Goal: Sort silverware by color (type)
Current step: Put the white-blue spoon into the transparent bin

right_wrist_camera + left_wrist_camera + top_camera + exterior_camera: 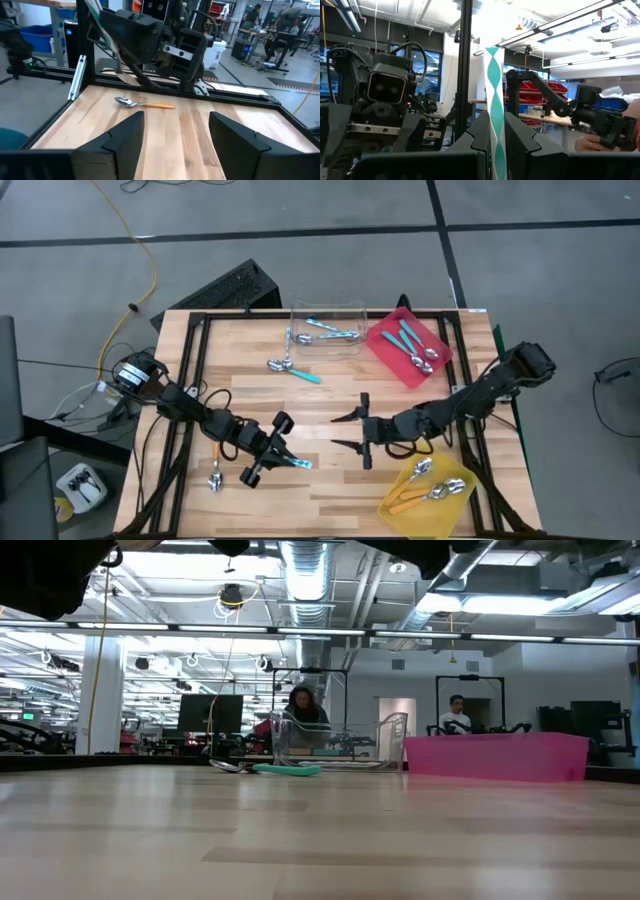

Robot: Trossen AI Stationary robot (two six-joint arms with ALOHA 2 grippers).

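Inventory, taken from my two grippers above the wooden table.

Left gripper: fingers pressed together on the teal-and-white patterned handle of a spoon, which stands up between them in my left wrist view.

Right gripper: fingers spread wide, nothing between them, facing my left gripper with a gap between us.

Orange-handled spoon: flat on the boards ahead of my right gripper, beside my left arm.

Pair of spoons: loose on the table beyond both grippers, one with a teal handle, just in front of the clear tray.

Clear tray: holds light blue and teal spoons, beyond my right gripper.

Red tray: just beside the clear one, holds teal-handled spoons.

Yellow tray: close behind my right gripper, near the table edge, holds orange-handled spoons.
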